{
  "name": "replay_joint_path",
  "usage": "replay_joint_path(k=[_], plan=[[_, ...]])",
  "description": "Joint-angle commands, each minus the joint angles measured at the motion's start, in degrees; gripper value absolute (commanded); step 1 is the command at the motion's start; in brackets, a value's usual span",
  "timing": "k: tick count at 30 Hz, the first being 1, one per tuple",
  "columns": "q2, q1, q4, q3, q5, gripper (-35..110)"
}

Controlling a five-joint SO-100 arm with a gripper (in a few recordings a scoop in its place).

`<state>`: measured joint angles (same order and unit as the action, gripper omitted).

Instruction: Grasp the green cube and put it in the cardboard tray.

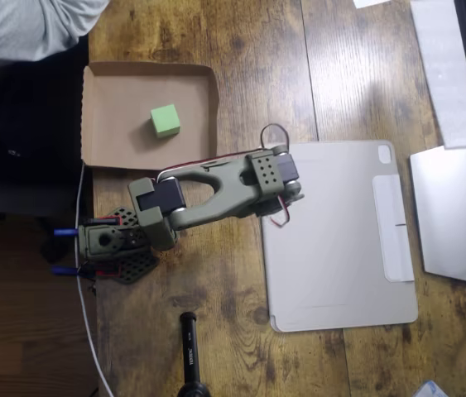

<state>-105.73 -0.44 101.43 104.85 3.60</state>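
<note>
One green cube (165,120) already rests mid-floor in the cardboard tray (108,149); your gripper (286,192) over the tablet cover (340,248) hides its jaws, so retract clear.

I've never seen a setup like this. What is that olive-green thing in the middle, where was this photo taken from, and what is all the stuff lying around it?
The picture comes from a camera fixed above, looking straight down on a wooden table. The olive-green thing is a small robot arm, bolted at its base on the left and stretched out to the right. Its gripper lies under the arm's far end here, so I cannot tell if it is open or shut.

The green cube sits inside the cardboard tray, touching nothing else. To the right lies a grey tablet cover. Part of a person, a grey sleeve, shows at the top left corner.
</note>
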Motion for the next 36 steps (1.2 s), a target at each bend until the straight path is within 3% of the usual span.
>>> replay_joint_path(k=[1,25,36], plan=[[-0.44,0.0,1.14,0.09,-0.44,0],[1.67,6.33,-1.41,-2.99,-12.3,0],[0.97,6.33,-1.93,-2.55,-11.51,0]])
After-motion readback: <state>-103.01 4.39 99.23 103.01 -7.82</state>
